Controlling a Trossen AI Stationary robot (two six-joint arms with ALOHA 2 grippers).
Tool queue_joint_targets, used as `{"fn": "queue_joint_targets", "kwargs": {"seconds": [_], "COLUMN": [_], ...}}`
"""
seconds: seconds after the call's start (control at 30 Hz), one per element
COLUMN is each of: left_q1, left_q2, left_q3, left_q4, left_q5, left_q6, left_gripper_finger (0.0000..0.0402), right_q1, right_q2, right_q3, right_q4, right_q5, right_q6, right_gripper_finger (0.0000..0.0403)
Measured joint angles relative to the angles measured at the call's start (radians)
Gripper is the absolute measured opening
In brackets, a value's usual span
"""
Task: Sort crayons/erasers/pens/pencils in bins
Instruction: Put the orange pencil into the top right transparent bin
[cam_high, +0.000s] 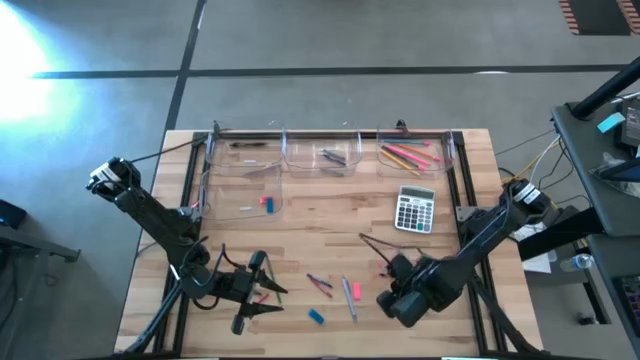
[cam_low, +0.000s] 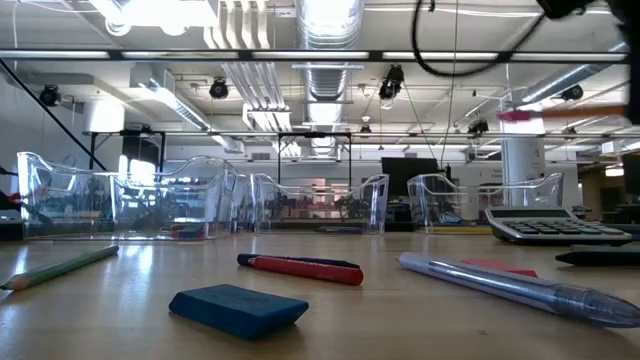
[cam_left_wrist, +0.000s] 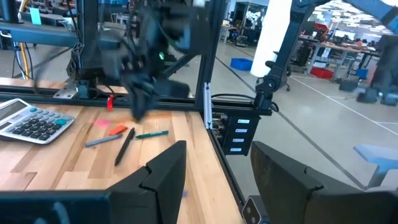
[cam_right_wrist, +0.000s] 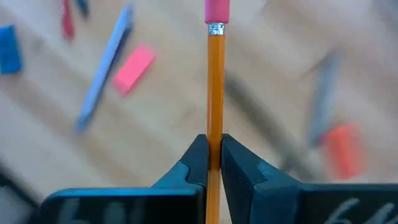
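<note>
1. Nearest the low camera lies a blue eraser (cam_low: 238, 308) flat on the bench (cam_low: 100, 320), with a red-and-dark pen (cam_low: 300, 268) just behind it and a clear pen (cam_low: 520, 288) to its right.
2. Your right claw (cam_right_wrist: 213, 152) is clenched on an orange pencil (cam_right_wrist: 214, 93); the wrist view shows both fingers pressed against the shaft, its pink eraser tip pointing away from the wrist.
3. In the overhead view that right claw (cam_high: 400, 290) sits over the near right part of the bench, right of the loose pens and well short of the bins. The pencil is clear of the wood.
4. Gripping mid-shaft looks sensible: a thin stick held there should stay balanced on the way to a bin.
5. Your left claw (cam_high: 258, 290) hangs over the near left of the bench, its fingers (cam_left_wrist: 165, 177) parted and nothing between them. It seems to be waiting.
6. The bins (cam_high: 320, 150) line the far edge. The far right one already holds long thin sticks (cam_high: 405, 155), so that is the likely home for your pencil; a pink eraser (cam_high: 266, 203) lies in a bin on the left.
7. A calculator (cam_high: 414, 209) lies between your right claw and that far right bin, so carry the pencil high enough to pass over it.
8. A pink eraser (cam_right_wrist: 134, 68) and the blue one (cam_high: 316, 317) remain loose on the bench.
</note>
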Motion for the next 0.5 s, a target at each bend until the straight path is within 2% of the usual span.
{"fn": "queue_joint_targets", "kwargs": {"seconds": [0.1, 0.2, 0.3, 0.4, 0.5], "left_q1": [0.000, 0.000, 0.000, 0.000, 0.000], "left_q2": [0.000, 0.000, 0.000, 0.000, 0.000], "left_q3": [0.000, 0.000, 0.000, 0.000, 0.000], "left_q4": [0.000, 0.001, 0.001, 0.001, 0.001], "left_q5": [0.000, 0.000, 0.000, 0.000, 0.000], "left_q6": [0.000, 0.000, 0.000, 0.000, -0.001], "left_gripper_finger": [0.0167, 0.0166, 0.0167, 0.0167, 0.0167], "right_q1": [-0.047, -0.115, -0.202, -0.307, -0.447], "right_q2": [0.002, 0.003, 0.004, 0.005, 0.006], "right_q3": [0.103, 0.172, 0.206, 0.212, 0.193], "right_q4": [-0.220, -0.343, -0.369, -0.365, -0.377], "right_q5": [0.111, 0.250, 0.361, 0.426, 0.464], "right_q6": [-0.139, -0.301, -0.550, -0.799, -0.943], "right_gripper_finger": [0.0019, 0.0018, 0.0018, 0.0018, 0.0018]}}
